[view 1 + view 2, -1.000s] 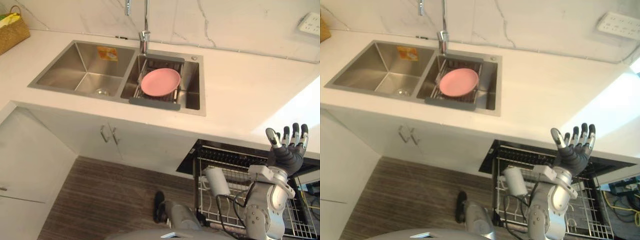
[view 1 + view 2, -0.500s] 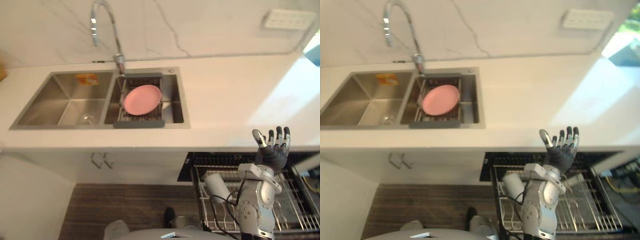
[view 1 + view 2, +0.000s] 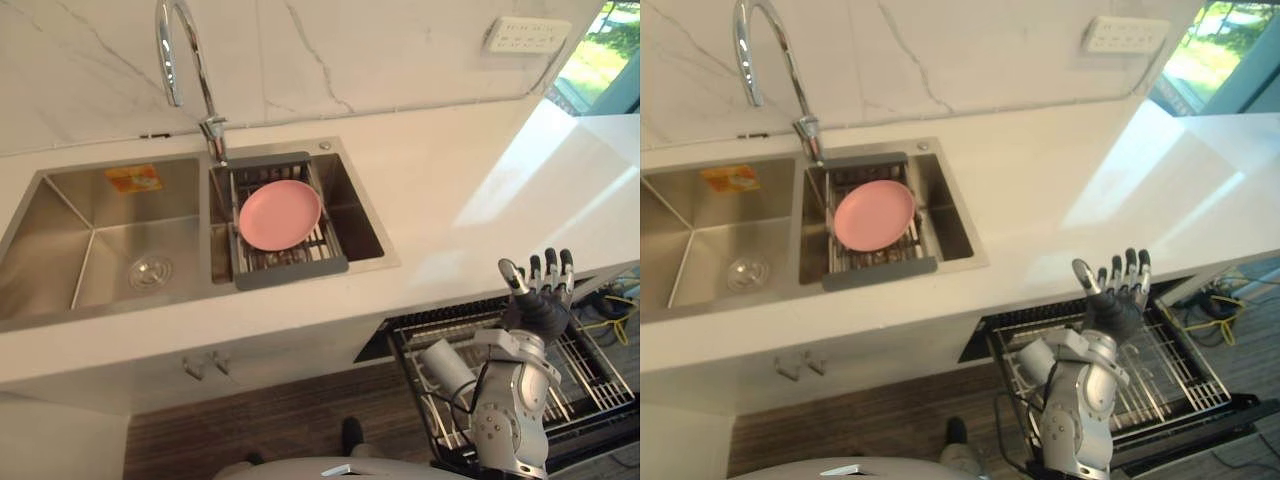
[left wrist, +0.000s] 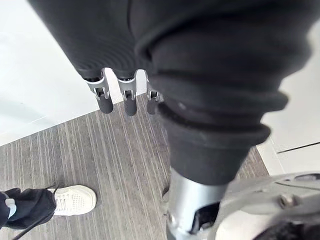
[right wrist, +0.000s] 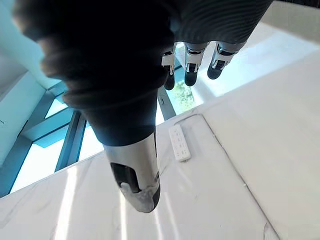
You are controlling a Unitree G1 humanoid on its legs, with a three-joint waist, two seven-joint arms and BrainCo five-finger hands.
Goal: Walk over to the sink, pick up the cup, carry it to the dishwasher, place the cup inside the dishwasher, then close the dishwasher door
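Fingers (image 3: 551, 264) of right hand (image 3: 540, 314) spread straight, holding nothing, raised above the pulled-out dishwasher rack (image 3: 592, 362), right of the sink (image 3: 60, 250) and at the table (image 3: 450, 190) edge. Left hand (image 4: 125, 98) hangs relaxed, empty, over floor (image 4: 120, 165). Pink plate (image 3: 280, 214) in sink. Cup's place: cannot tell.

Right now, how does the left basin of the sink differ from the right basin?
The left basin is wider and empty, its drain showing; the right basin is narrower and holds a grey rack with a pink plate. The left basin has an orange sticker on its back wall; the right basin has none. Both are steel.
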